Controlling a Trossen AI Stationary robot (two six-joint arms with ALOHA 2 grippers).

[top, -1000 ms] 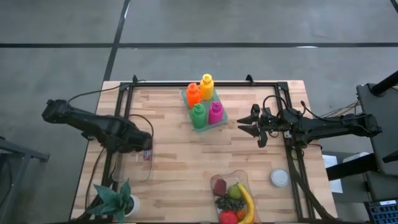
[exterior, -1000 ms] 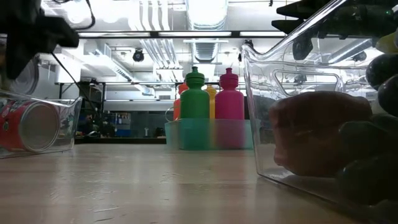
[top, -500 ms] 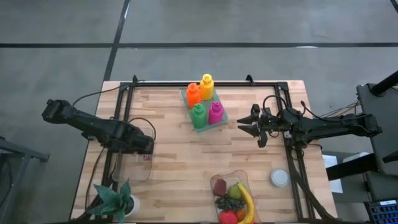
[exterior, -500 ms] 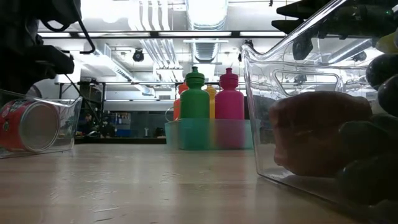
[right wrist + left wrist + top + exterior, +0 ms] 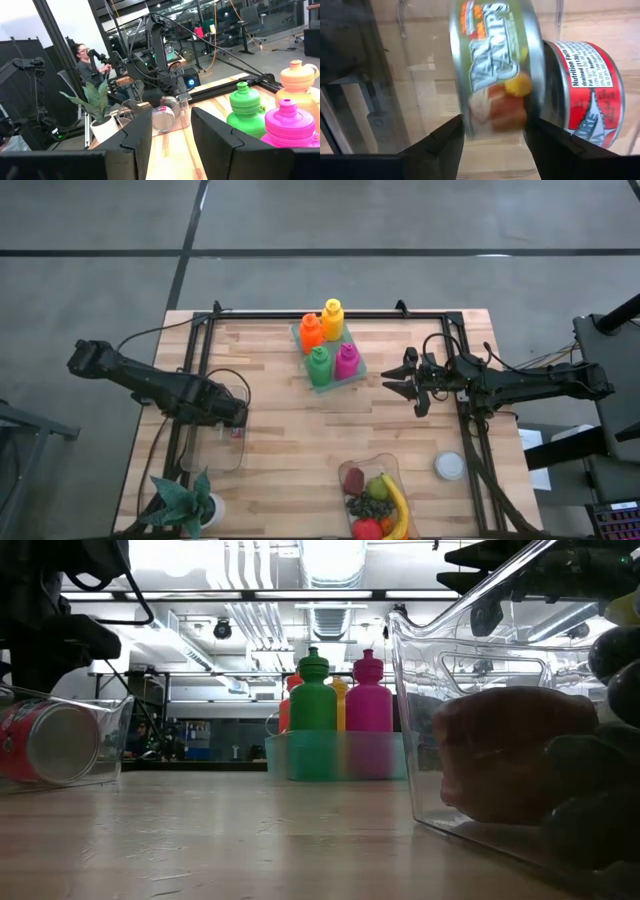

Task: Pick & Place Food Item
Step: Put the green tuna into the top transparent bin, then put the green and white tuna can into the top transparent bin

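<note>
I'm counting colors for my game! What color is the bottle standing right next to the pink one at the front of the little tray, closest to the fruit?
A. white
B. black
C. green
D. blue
C: in the high view the green bottle stands beside the pink bottle in the teal tray, on the side nearer the fruit, with the orange and yellow bottles behind them.

Pale butcher-block wooden tabletop, matt, with visible plank seams. Clear, glossy plastic bin holding a green-labelled metal can and a red-labelled metal can, both with shiny paper wraps. Smooth, bright plastic bottles. Matt black metal frame rails.
</note>
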